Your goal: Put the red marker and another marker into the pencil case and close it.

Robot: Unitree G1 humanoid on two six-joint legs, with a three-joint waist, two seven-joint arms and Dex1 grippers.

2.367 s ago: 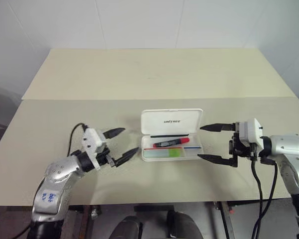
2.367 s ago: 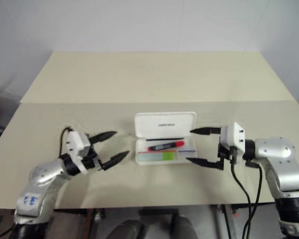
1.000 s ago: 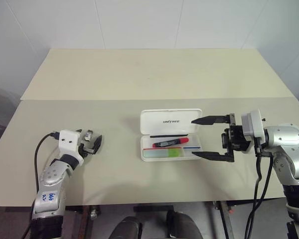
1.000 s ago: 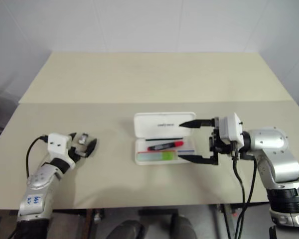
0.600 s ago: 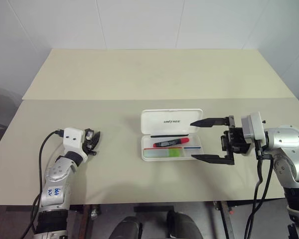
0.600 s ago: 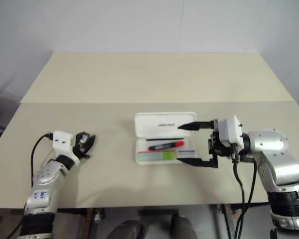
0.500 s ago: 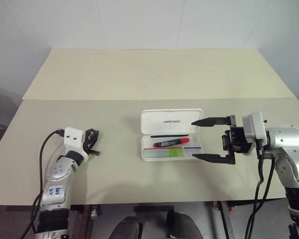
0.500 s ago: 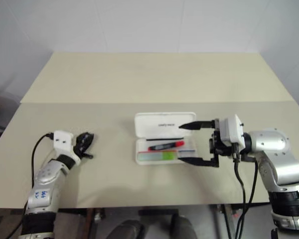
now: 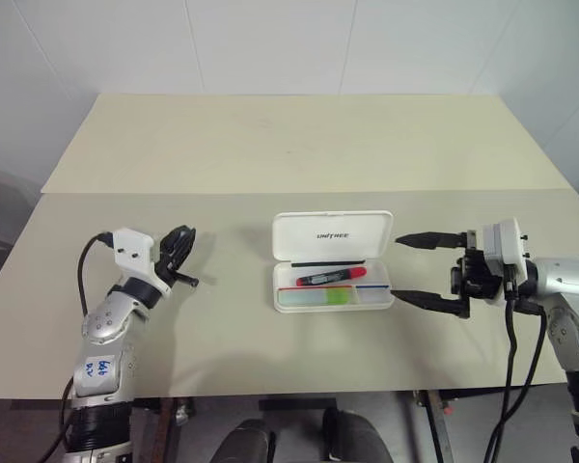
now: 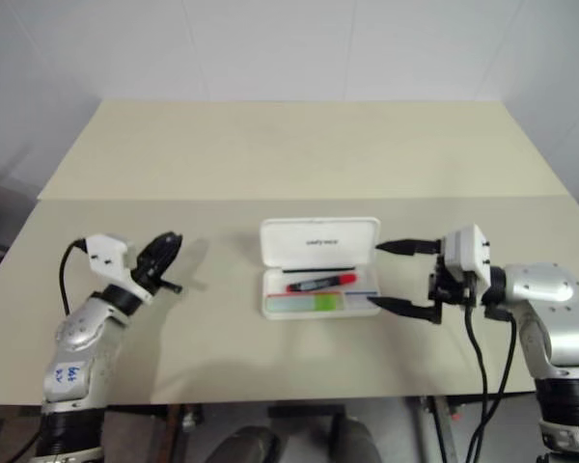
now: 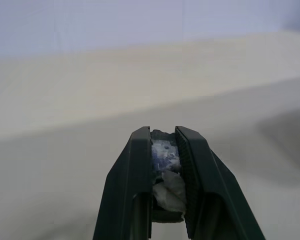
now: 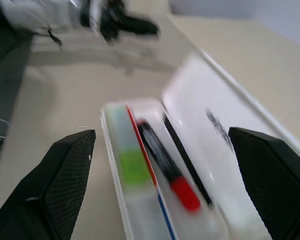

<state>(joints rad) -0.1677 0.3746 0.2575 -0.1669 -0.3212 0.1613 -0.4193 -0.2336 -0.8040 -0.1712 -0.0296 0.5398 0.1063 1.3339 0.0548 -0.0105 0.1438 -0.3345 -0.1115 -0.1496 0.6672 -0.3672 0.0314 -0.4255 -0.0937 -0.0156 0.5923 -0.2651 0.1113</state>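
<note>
The white pencil case (image 9: 381, 289) lies open in the middle of the table, its lid (image 9: 333, 234) standing up at the back. The red marker (image 9: 330, 277) rests inside it, and flat light green (image 9: 314, 296) strips lie along the front of the tray. My right gripper (image 9: 396, 268) is open just right of the case, one fingertip beside the lid's edge and the other by the tray's front corner. From the right wrist view (image 12: 161, 131) the red marker shows between the fingers. My left gripper (image 9: 179, 246) is shut, lifted off the table far left of the case.
The beige table (image 9: 270, 347) has a seam across it and a second board (image 9: 299, 140) behind, ending at a white wall. A black cable (image 9: 87, 260) loops by my left wrist. A whitish-blue scrap shows in the slit between the left fingers (image 11: 135, 190).
My left gripper pulled away from the case to the left, shut, then rose and tilted up. My right gripper drew back to the right, off the lid. The case stays open.
</note>
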